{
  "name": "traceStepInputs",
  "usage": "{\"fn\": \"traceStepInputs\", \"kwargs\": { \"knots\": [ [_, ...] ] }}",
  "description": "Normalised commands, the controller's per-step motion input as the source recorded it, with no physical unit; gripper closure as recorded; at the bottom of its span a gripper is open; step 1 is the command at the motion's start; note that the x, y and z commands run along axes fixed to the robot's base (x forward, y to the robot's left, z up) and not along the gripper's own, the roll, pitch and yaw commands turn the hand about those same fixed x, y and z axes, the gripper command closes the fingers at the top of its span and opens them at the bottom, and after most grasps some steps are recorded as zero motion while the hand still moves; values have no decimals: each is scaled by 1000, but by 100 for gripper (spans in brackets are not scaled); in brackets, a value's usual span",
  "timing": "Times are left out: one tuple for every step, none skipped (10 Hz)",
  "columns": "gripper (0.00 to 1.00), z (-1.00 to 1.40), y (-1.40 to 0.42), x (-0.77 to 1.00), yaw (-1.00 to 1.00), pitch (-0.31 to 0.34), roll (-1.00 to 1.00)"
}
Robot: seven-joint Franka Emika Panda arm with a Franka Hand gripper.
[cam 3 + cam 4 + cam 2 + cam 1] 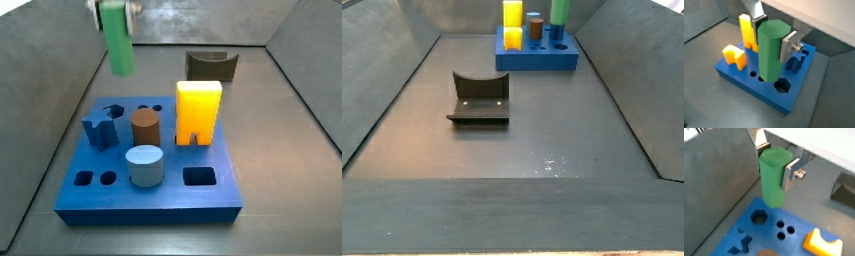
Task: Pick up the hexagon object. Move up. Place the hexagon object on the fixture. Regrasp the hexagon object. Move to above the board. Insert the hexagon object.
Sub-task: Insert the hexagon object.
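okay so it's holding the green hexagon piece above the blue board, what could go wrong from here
1. The end effector holds the hexagon object upright above the board, but its lower end looks offset from the hexagonal hole; lowering now could land it on the board's surface.

2. The prism's flats may not match the hole's, so it could jam.

3. The blue star peg and tall yellow block stand close by; sideways corrections could bump them.
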Motion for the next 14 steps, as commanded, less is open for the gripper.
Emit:
{"fn": "traceStepInputs", "kwargs": {
  "knots": [
    [100,-600,-257,43,-234,-100,-130],
    [100,-620,-229,0,-223,-103,-103],
    [100,-540,-111,0,-226,-91,-99],
    [100,-394,0,0,-126,-60,-70],
    [100,-229,0,-3,0,-17,0],
    [100,-117,-34,-6,0,0,60],
    [100,0,-89,0,0,-3,49],
    [100,0,-149,-203,0,-74,106],
    [100,0,-183,-291,26,-87,156],
    [100,0,-149,-331,0,-103,124],
    [100,0,-54,-403,0,-114,79],
    [100,0,0,-320,-9,-96,39],
    [100,-34,9,-131,-14,-7,0],
    [100,-189,6,0,0,0,16]
  ]
}}
